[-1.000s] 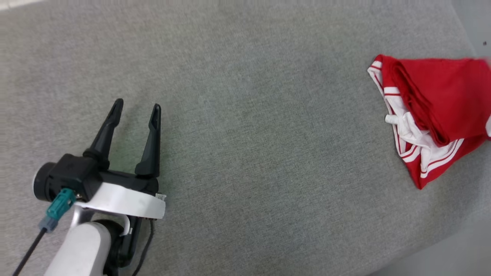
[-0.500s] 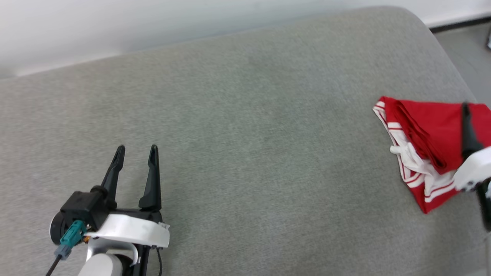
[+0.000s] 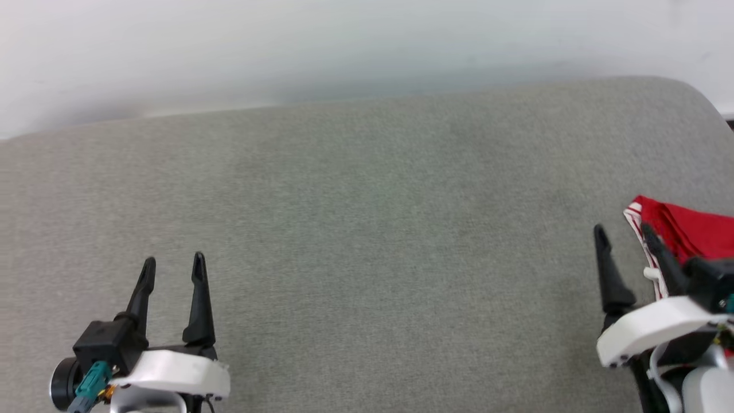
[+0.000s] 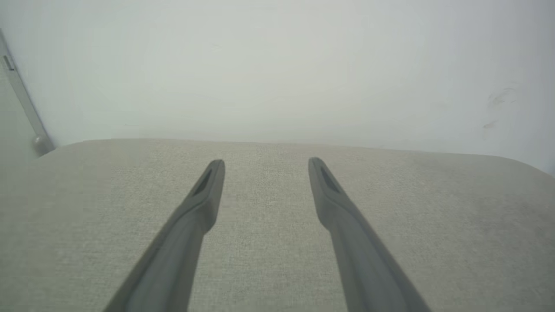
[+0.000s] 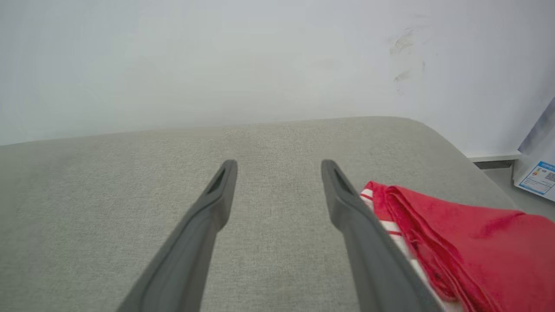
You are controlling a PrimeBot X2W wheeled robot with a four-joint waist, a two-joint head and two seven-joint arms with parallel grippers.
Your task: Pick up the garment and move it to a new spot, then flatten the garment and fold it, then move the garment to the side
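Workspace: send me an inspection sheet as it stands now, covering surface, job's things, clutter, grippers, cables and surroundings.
Surface: grey fabric cushion, smooth, with a rounded far right corner.
Job's things: garment, red with white striped trim, lying folded at the cushion's right side.
Clutter: nothing seen.
Grippers: left gripper open and empty over bare fabric; right gripper open and empty, one finger beside the garment's edge, contact cannot be told.
Cables: teal connector at the left wrist; teal connector and thin wires at the right wrist.
Surroundings: white wall behind the cushion, scuff marks on it; blue-labelled box on the floor to the right.
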